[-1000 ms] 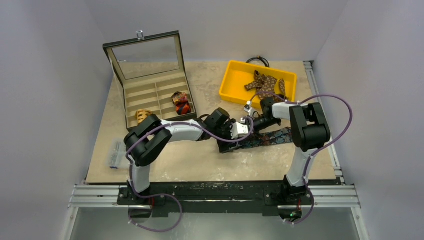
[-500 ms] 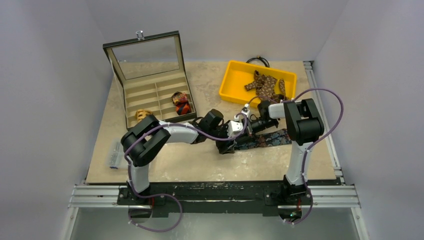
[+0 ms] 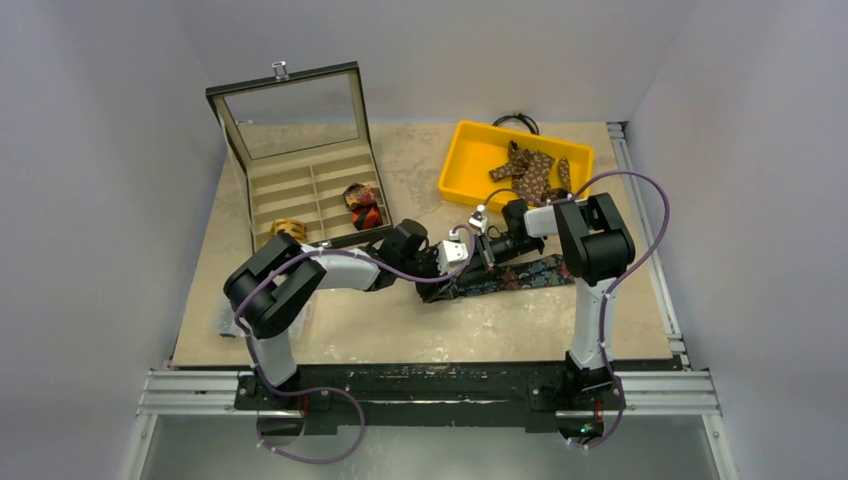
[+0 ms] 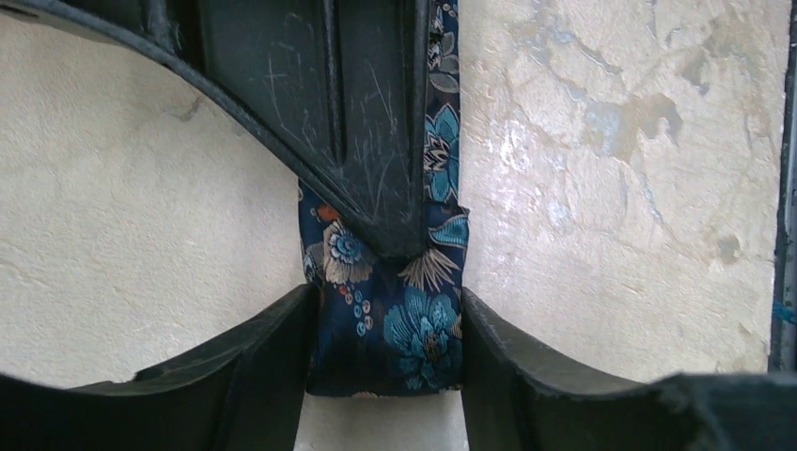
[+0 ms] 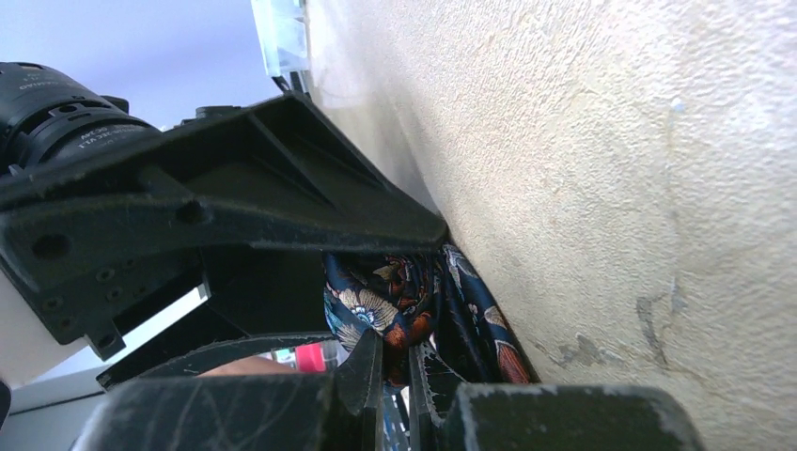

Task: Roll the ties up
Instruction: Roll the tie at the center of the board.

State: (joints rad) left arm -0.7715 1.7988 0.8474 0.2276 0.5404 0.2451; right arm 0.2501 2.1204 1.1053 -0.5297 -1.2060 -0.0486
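Observation:
A navy floral tie [image 3: 535,272] lies flat on the table right of centre, its left end folded over. In the left wrist view that folded end [image 4: 414,329] sits between my left gripper's [image 4: 385,366] fingers [image 4: 244,376], which touch both its edges. My right gripper [image 5: 395,376] reaches in from the right and is shut on the same fabric [image 5: 385,301]. Both grippers meet mid-table at the tie's end [image 3: 452,280]. A brown dotted tie [image 3: 530,172] lies in the yellow tray [image 3: 460,165]. A red-orange coil [image 3: 362,205] and a tan coil [image 3: 288,230] sit in the box [image 3: 300,180].
The compartment box stands at the back left with its glass lid [image 3: 290,110] raised. A black cable loop [image 3: 515,120] lies behind the yellow tray. A small clear item [image 3: 230,310] rests near the table's left edge.
Both grippers have shifted left across the table with the tie's end. My left gripper's fingers have narrowed onto the folded end. The right gripper stays shut.

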